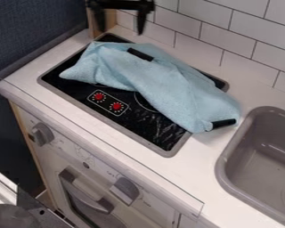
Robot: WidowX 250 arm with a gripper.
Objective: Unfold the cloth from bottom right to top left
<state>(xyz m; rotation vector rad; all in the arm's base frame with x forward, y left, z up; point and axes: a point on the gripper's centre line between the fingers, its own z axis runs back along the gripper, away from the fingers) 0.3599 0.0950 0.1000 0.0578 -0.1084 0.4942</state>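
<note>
Loosely bunched, the pale-blue cloth [172, 87] lies below and to the right of the claw [120, 21], which hangs spread and empty. It should handle light, soft and floppy; the corner farthest from the claw, by the black strip [223, 123], looks best to pinch. Under the cloth sits the toy cooktop [160, 133], with the grey sink [225, 171] farther off.
</note>
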